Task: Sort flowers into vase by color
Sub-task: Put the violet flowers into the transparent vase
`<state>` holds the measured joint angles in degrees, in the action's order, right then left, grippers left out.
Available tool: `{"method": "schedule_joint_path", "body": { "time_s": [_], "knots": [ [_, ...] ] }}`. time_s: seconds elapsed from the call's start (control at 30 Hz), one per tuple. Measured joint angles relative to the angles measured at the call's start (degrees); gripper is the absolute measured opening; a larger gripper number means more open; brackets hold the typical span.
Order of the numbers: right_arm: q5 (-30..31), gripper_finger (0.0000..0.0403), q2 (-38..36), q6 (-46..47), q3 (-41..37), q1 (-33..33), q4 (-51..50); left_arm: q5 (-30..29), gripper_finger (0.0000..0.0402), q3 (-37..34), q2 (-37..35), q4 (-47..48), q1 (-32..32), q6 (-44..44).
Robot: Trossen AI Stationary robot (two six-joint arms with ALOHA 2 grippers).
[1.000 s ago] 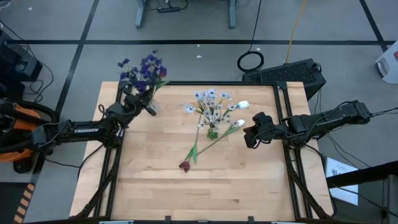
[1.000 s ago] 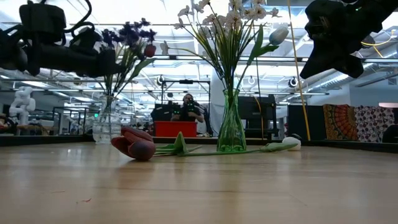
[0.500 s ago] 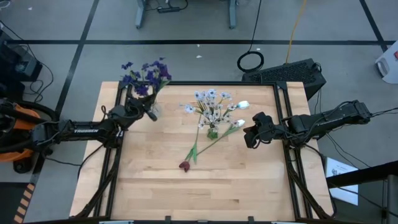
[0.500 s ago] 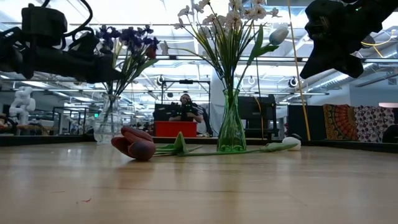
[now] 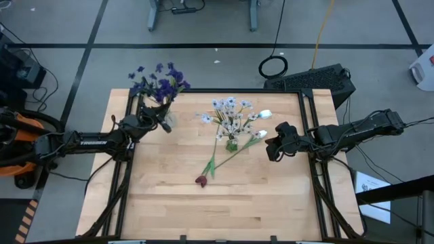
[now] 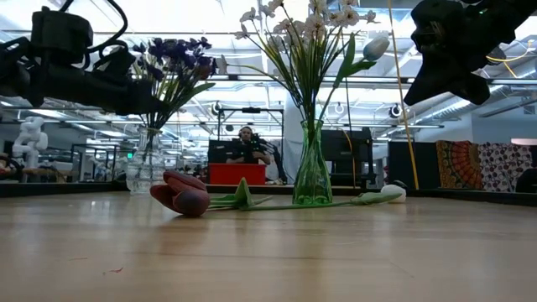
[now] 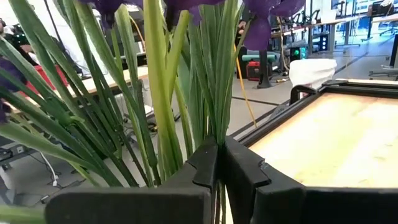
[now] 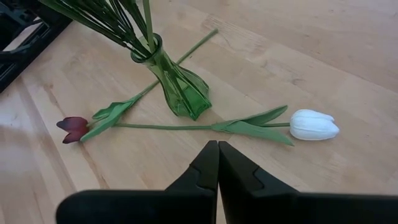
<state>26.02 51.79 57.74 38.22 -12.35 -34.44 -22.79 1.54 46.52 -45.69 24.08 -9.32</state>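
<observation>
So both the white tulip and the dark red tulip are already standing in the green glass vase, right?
No. The right wrist view shows the white tulip and dark red tulip lying flat on the wooden table, beside the green glass vase, not in it.

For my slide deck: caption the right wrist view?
Shut right gripper above a white tulip and dark red tulip beside the green vase.

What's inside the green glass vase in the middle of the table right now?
The green vase holds pale white-lilac flowers and a white tulip bud on green stems. How many stems it holds cannot be counted; they overlap.
</observation>
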Motion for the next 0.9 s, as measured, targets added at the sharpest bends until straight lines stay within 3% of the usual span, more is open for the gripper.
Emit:
{"method": "schedule_joint_path", "body": {
  "time_s": [0.2,0.4,0.63,0.77,0.9],
  "knots": [
    [-0.01,0.0,0.0,0.08,0.0,0.01,0.0,-0.14,0.0025,0.54,0.02,1.23,0.0,0.05],
    [-0.02,0.0,0.0,0.08,0.0,0.01,-0.02,-0.22,0.0032,4.65,0.0,11.19,0.04,2.33],
    [2.37,0.0,0.0,0.05,0.0,-0.01,-0.04,-0.25,0.0113,7.02,0.07,16.96,0.0,3.05],
    [2.62,0.0,0.0,-0.07,0.0,-0.01,-0.04,-0.24,0.0159,7.26,0.11,15.73,-0.07,3.04],
    [2.64,0.0,0.0,-0.09,0.0,-0.01,-0.09,-0.17,0.0174,7.26,0.09,11.56,-1.1,3.02]
  ]
}}
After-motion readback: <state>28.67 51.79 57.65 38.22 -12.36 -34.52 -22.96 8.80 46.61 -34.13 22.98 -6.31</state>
